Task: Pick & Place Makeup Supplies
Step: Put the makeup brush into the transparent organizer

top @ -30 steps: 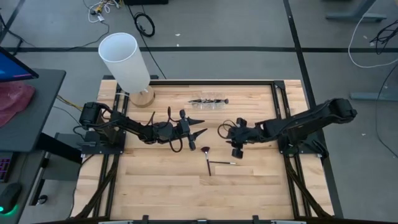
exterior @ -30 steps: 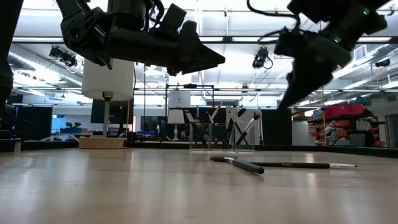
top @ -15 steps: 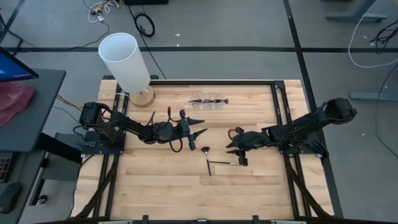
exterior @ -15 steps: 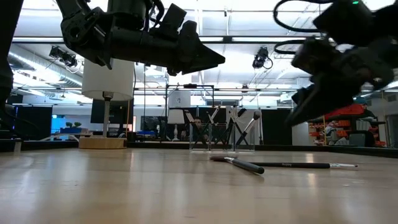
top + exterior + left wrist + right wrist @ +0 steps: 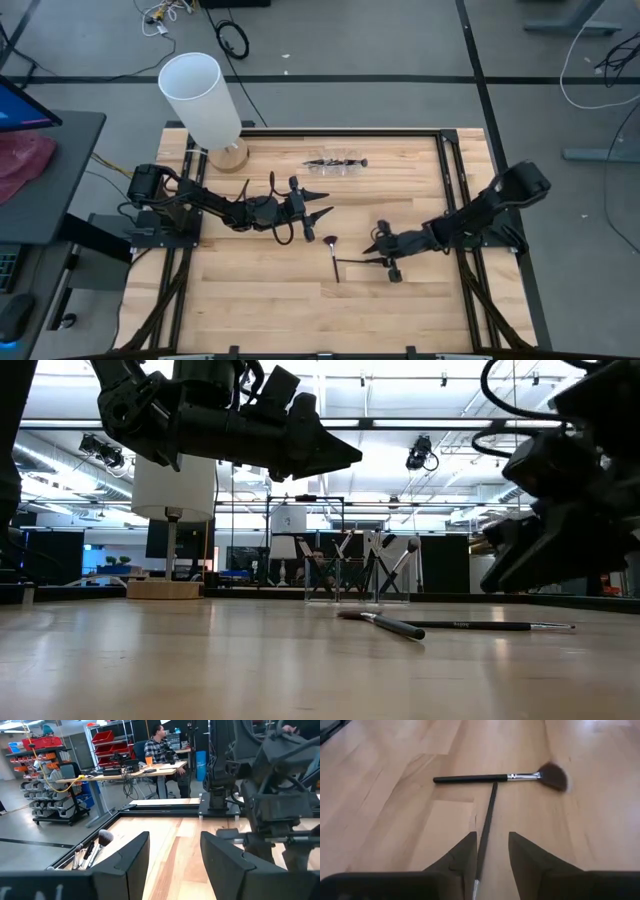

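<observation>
Right gripper (image 5: 381,256) is low over the wooden table (image 5: 260,290), fingers (image 5: 463,857) parted w/ a narrow gap, gripping nothing. Right wrist view: the thin dark-handled brush (image 5: 485,829) runs straight into that gap, silvery tip end between the two fingers; can't tell if they touch it. High view puts this slim brush (image 5: 358,262) flat on the wood, just beside the right gripper's tips. Its far end meets the handle of the black fan brush w/ silver ferrule and dark splayed bristles (image 5: 501,777), making a T shape; fan brush (image 5: 333,256) also lies flat, bristle head toward table centre. In the low view both lie crossed on the tabletop, slim one (image 5: 480,626) stretching toward the right arm.

Left gripper (image 5: 318,211) hovers above the table nr centre, fingers (image 5: 125,857) partly open, empty, well clear of both brushes. Farther out, a clear holder (image 5: 336,164) at the far edge w/ more dark brushes standing in it (image 5: 89,851). Tall white cylinder on a round wooden base (image 5: 203,100) stands at the far left corner.
</observation>
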`<state>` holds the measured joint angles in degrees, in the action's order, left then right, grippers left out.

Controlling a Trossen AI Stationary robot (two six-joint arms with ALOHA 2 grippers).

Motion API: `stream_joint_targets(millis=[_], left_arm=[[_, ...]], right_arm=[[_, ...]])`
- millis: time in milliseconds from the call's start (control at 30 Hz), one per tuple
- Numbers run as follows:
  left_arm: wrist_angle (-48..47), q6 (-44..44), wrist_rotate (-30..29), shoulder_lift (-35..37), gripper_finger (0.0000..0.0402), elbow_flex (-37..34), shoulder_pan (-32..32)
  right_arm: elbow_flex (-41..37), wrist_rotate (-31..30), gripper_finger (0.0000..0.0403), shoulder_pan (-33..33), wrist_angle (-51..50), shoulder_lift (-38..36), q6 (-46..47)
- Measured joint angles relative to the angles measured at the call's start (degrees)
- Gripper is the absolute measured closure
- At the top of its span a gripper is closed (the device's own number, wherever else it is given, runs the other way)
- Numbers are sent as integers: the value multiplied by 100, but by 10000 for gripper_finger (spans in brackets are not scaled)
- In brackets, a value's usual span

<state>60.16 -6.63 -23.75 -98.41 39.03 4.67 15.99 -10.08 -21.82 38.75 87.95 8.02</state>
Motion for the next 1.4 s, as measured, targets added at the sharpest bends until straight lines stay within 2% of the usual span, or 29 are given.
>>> stream_joint_targets(millis=[400, 533, 633, 733, 867, 967, 1033, 1167, 1267, 1400], left_arm=[[-3, 9, -2, 0, 220, 0, -1], [-2, 9, 0, 0, 220, 0, -1], [-4, 28, -1, 0, 220, 0, -1], [-8, 480, 153, 0, 220, 0, 7], [-128, 1272, 1304, 4, 220, 10, -107], [-1067, 1676, 1944, 2, 220, 347, -151], [-2154, 1667, 1913, -16, 220, 818, -119], [-4331, 1394, 1698, -487, 220, 2103, -24], [-5295, 1214, 1846, -951, 220, 2961, 25], [-6165, 1355, 2150, -1475, 220, 3660, 84]], right_arm=[[9, -47, 232, -46, 1176, 1307, 457], [23, -85, 227, -46, 1410, 1618, 421], [50, -211, 247, -34, 1377, 1659, 435], [50, -300, 292, -22, 1326, 1663, 260], [40, -303, 370, 89, 1328, 1663, 218], [44, -178, 389, 216, 1349, 1663, 198], [44, -112, 383, 280, 1345, 1656, 203], [123, 5, 388, 334, 1280, 1617, 150], [188, -2, 396, 341, 1171, 1533, 5], [205, -72, 395, 348, 985, 1307, -115]])
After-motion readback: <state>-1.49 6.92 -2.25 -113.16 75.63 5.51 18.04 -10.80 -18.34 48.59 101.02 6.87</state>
